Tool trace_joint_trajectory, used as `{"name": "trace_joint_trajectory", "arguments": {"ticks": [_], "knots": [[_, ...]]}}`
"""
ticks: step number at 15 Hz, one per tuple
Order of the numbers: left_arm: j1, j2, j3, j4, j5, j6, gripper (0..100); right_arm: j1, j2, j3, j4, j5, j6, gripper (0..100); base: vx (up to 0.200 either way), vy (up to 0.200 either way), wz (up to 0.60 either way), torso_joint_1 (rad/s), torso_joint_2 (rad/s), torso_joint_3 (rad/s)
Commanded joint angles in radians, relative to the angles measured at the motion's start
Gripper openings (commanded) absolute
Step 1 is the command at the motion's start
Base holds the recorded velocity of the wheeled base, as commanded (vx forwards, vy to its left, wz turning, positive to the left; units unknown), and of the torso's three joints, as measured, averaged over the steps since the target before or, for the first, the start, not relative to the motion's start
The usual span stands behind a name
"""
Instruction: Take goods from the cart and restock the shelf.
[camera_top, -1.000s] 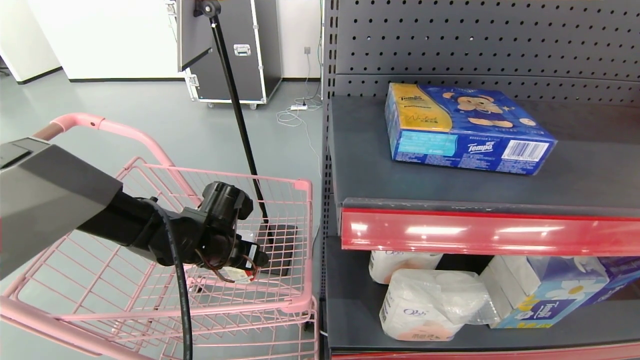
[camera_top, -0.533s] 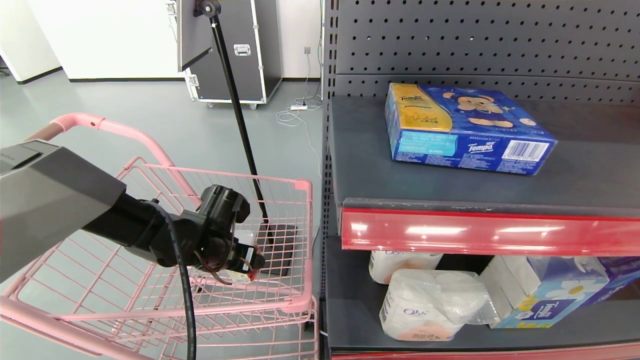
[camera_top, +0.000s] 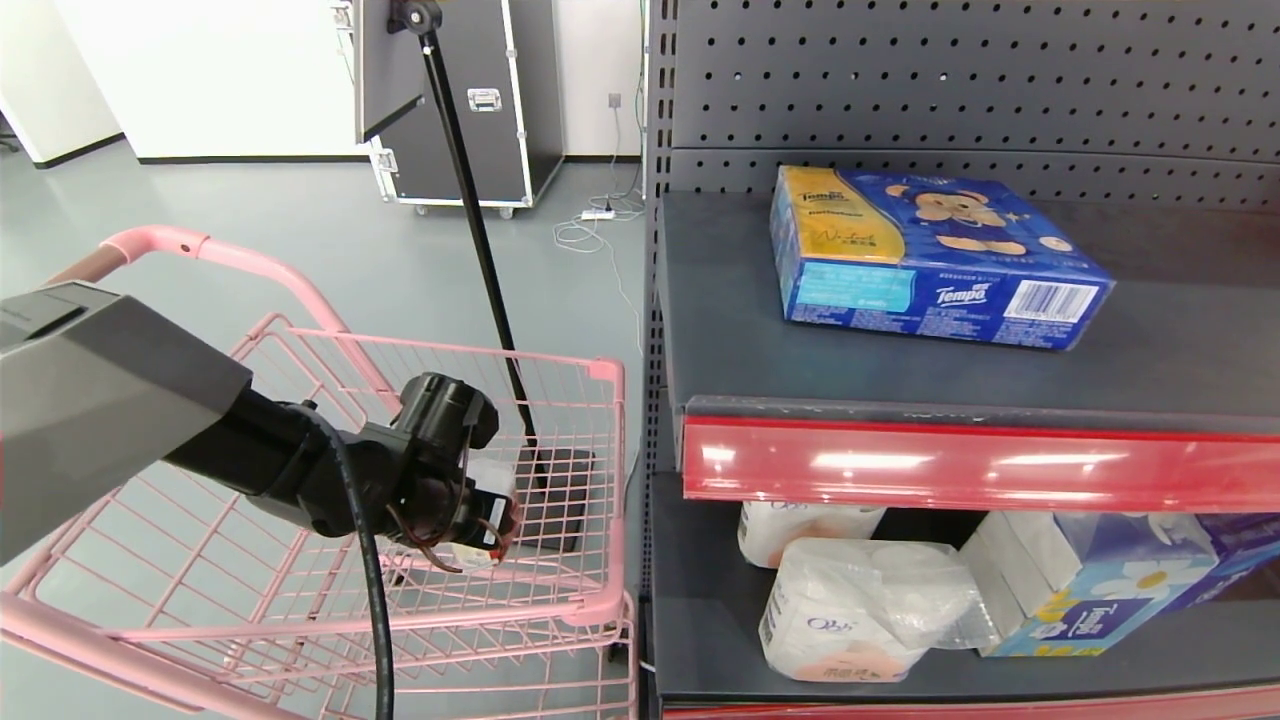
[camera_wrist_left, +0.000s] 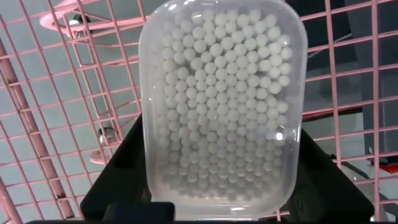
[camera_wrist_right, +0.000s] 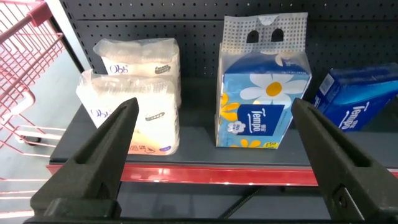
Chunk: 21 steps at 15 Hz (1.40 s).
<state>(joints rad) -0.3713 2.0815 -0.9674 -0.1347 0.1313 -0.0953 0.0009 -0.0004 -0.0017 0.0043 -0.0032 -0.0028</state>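
Observation:
My left gripper (camera_top: 490, 525) is low inside the pink wire cart (camera_top: 603, 480), shut on a clear plastic tub of small white balls (camera_wrist_left: 224, 106). Its black fingers (camera_wrist_left: 121, 168) press the tub's two sides, and the cart's mesh shows behind it. My right gripper (camera_wrist_right: 214, 109) stands open with nothing in it, facing the lower shelf. There, white tissue packs (camera_wrist_right: 134, 106) sit beside a blue daisy-print tissue pack (camera_wrist_right: 264, 93). A blue tissue multipack (camera_top: 930, 255) lies on the upper shelf board (camera_top: 900, 370).
A black stand pole (camera_top: 480, 230) rises just behind the cart, its base by the cart's far corner. A black flight case (camera_top: 470, 100) and floor cables are farther back. Bare shelf board lies left of and in front of the multipack. A red price rail (camera_top: 980, 465) edges the upper shelf.
My left gripper has barely moved, but has just closed on the tub. Nothing on the shelf has moved.

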Motion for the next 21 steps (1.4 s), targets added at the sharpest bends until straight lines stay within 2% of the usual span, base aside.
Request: {"name": "trace_joint_trajectory", "arguments": {"ticks": [1, 2, 7, 10, 13, 15, 18, 19, 21], "knots": [[0.003, -0.086, 0.039, -0.002, 0.001, -0.001, 0, 0.001, 0.0, 0.0, 0.0, 0.0, 0.0, 100, 0.0, 0.0, 0.0, 0.0, 0.0, 0.0], [0.009, -0.113, 0.052, -0.002, 0.001, -0.001, 0, 0.001, 0.0, 0.0, 0.0, 0.0, 0.0, 100, 0.0, 0.0, 0.0, 0.0, 0.0, 0.0], [0.071, -0.548, 0.105, 0.003, 0.001, -0.014, 0, 0.001, 0.0, 0.0, 0.0, 0.0, 0.0, 100, 0.0, 0.0, 0.0, 0.0, 0.0, 0.0], [0.072, -0.894, 0.231, 0.018, 0.019, -0.018, 0, 0.001, 0.0, 0.0, 0.0, 0.0, 0.0, 100, 0.0, 0.0, 0.0, 0.0, 0.0, 0.0], [0.072, -1.259, 0.409, 0.056, 0.031, 0.009, 0, 0.001, 0.0, 0.0, 0.0, -0.001, -0.002, 100, 0.0, 0.0, 0.0, 0.0, 0.0, 0.0], [0.071, -1.471, 0.492, 0.129, 0.024, 0.02, 0, 0.001, 0.0, 0.0, 0.0, -0.001, -0.006, 100, 0.0, 0.0, 0.0, 0.0, 0.0, 0.0], [0.071, -1.666, 0.507, 0.268, 0.022, 0.051, 0, 0.001, 0.0, 0.0, 0.0, -0.003, -0.005, 100, 0.0, 0.0, 0.0, 0.026, -0.11, -0.085], [0.071, -1.704, 0.512, 0.29, 0.019, 0.065, 0, 0.001, 0.0, 0.0, 0.0, -0.003, -0.005, 100, 0.0, 0.0, 0.0, 0.08, -0.36, -0.271], [0.061, -1.732, 0.51, 0.293, 0.016, 0.071, 0, 0.001, 0.0, 0.0, 0.0, -0.003, -0.002, 100, 0.0, 0.0, 0.0, 0.12, -0.45, -0.322]]}}
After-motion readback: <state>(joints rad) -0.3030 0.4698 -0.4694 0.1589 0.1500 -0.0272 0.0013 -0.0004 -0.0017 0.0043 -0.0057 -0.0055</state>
